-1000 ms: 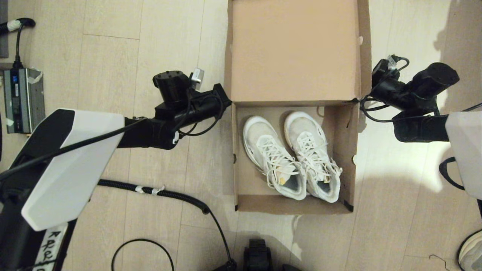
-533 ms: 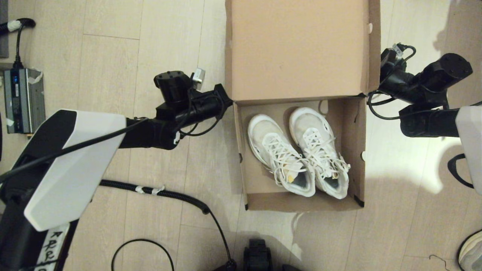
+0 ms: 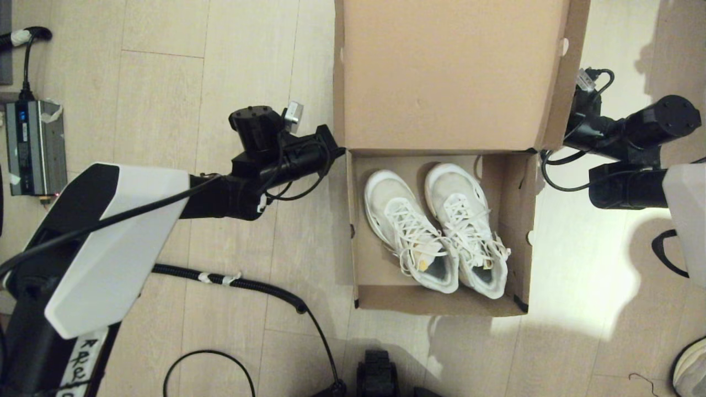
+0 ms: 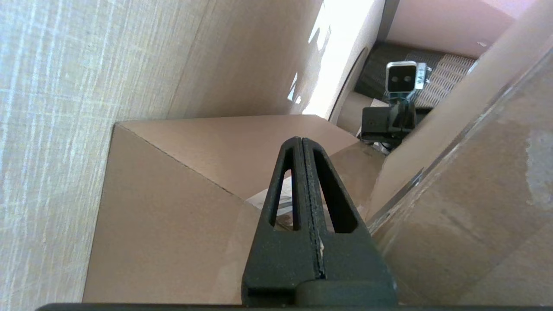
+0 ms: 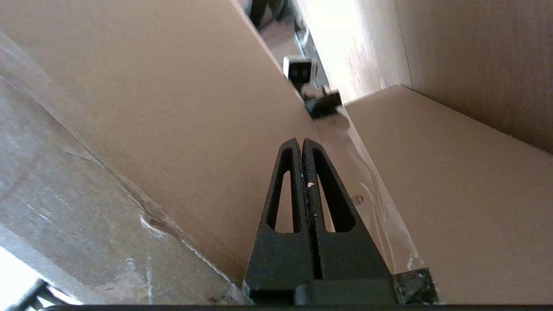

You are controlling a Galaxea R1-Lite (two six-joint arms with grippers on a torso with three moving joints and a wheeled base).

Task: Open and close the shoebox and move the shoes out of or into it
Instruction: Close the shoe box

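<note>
The brown shoebox stands open on the floor, its hinged lid raised at the far side. Both white lace-up sneakers lie side by side inside, toes toward the lid. My left gripper is shut, its tip at the box's far left corner by the hinge; in the left wrist view the left gripper points between box wall and lid. My right gripper is shut behind the lid's right edge; in the head view the lid hides its fingers, and only the right wrist shows.
A grey power unit sits at the far left of the wooden floor. Black cables run across the floor near my base. A lone white-grey shoe peeks in at the bottom right corner.
The lid has tipped further up toward me and looks larger. The box with the shoes has slid a little to the right. The right arm moved right and back; the left barely shifted.
</note>
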